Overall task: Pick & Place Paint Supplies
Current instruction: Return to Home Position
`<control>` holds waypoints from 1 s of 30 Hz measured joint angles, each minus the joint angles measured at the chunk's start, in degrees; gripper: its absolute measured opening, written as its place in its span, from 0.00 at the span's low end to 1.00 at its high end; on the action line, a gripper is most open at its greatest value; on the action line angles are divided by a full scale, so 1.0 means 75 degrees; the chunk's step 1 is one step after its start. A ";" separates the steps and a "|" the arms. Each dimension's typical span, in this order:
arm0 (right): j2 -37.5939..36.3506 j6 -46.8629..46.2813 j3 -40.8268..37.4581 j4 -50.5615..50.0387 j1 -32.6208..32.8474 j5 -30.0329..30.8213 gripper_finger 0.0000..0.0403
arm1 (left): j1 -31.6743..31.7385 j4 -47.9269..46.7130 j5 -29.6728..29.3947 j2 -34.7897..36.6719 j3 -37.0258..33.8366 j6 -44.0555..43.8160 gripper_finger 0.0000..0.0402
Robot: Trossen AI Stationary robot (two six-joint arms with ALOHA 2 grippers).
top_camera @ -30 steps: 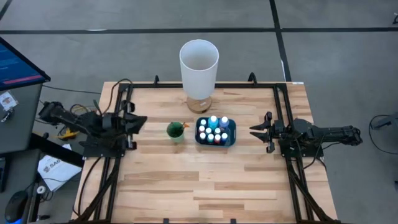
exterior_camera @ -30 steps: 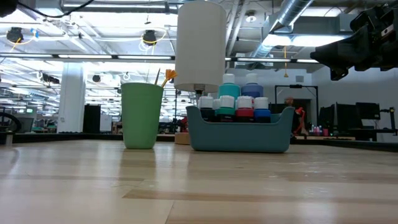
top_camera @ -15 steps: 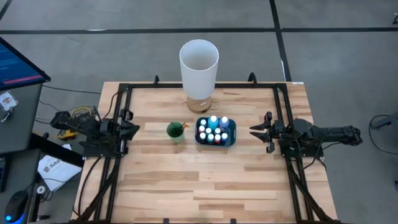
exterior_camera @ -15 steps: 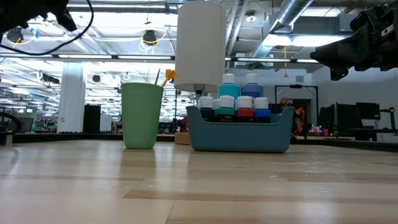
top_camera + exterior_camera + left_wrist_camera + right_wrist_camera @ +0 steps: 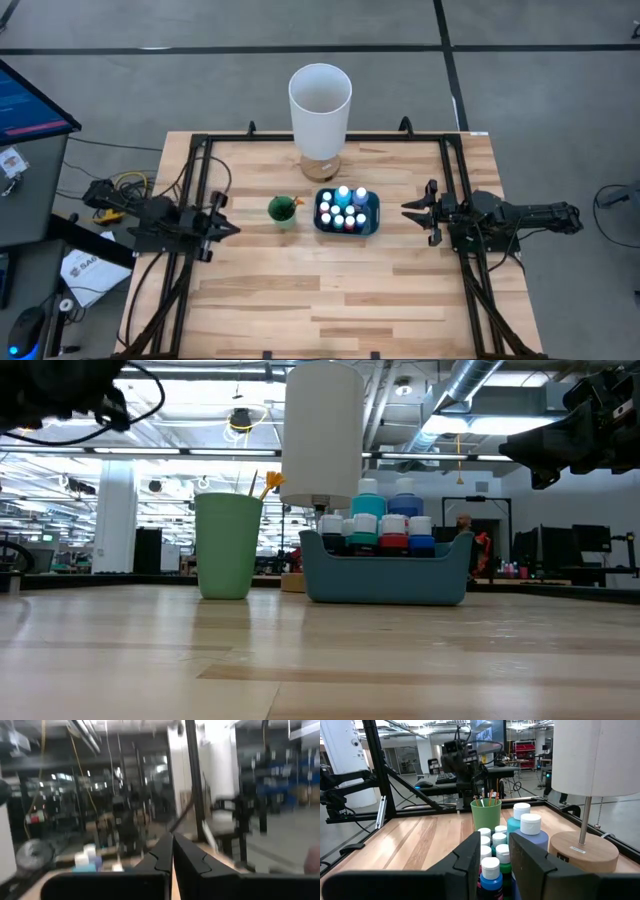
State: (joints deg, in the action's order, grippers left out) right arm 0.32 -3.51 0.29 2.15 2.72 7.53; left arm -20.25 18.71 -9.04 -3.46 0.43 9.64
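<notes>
The paint bottles (image 5: 345, 208) stand upright in the blue bin (image 5: 385, 575) and the brushes (image 5: 490, 798) in the green cup (image 5: 228, 545), mid-table, between the clenched, empty left gripper (image 5: 230, 228) and the released right gripper (image 5: 408, 209).

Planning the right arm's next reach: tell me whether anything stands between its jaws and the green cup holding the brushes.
Yes. The blue tray of paint bottles stands directly between the right jaws and the cup. The lamp stands farther back, off that line.
</notes>
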 joint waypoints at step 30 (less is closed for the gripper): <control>0.0000 0.0000 0.0000 0.0000 0.0000 0.0000 0.24 | 0.0006 -0.1409 -0.0003 0.0000 -0.0003 -0.0297 0.00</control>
State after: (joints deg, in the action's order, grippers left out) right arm 0.32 -3.51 0.29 2.15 2.72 7.53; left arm -20.21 8.15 -9.06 -3.46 0.40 7.42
